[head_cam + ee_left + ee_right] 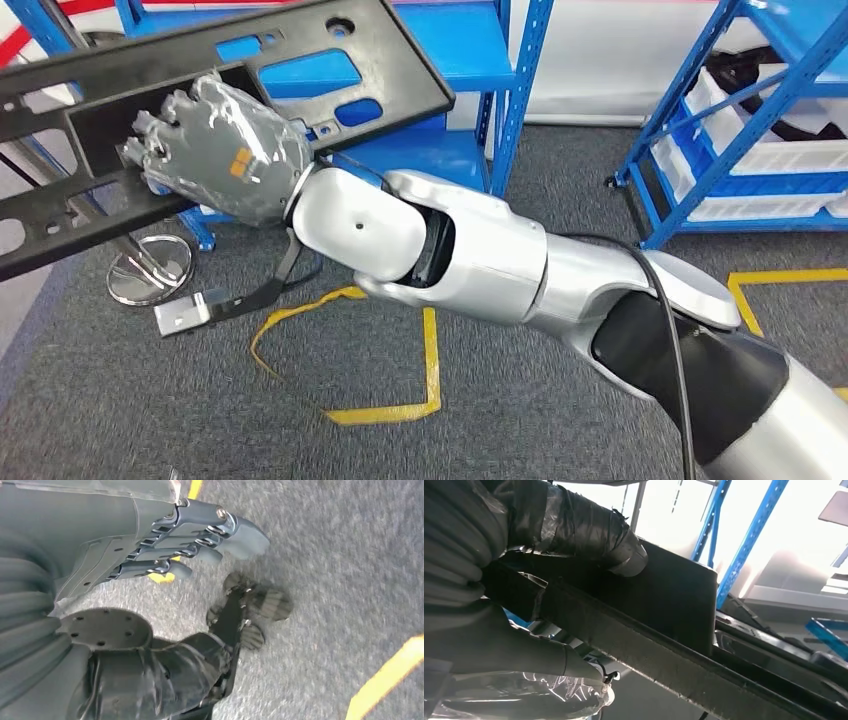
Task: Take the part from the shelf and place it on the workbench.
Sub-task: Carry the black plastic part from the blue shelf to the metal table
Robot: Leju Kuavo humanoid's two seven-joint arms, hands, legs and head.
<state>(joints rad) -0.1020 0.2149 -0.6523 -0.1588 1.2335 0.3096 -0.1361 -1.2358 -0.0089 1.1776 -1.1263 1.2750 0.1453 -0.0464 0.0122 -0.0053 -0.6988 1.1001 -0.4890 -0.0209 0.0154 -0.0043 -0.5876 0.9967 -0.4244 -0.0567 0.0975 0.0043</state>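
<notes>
Part [300, 40] in right robot hand [215, 150]

Matt black plastic part [200, 90], glossy silver arm [480, 260], rough grey carpet [500, 420].

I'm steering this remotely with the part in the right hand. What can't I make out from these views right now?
- Head view: the black part is cut off by the top and left edges; its full length is unknown.
- Head view: the right hand hides its own fingertips.
- Left wrist view: the left hand hangs over blurred carpet.
- The workbench: whereabouts unknown.
</notes>
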